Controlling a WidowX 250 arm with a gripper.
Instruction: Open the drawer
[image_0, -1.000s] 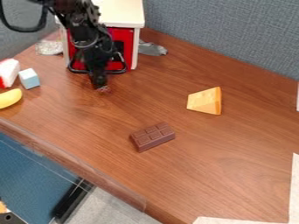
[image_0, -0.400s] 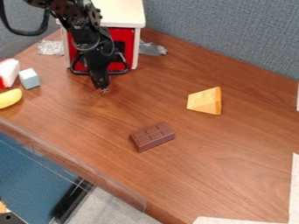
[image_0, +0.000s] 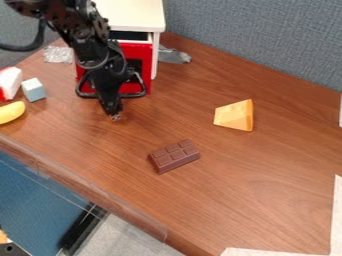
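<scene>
Well, the drawer (image_0: 146, 56) is ajar; hand (image_0: 113, 114) in front.

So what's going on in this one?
The robot's black gripper hangs low in front of a small white cabinet, by the black handle of its red-fronted drawer. The drawer stands partly open, with a dark gap above its front. A chocolate bar and a cheese wedge lie apart on the wooden table.
</scene>
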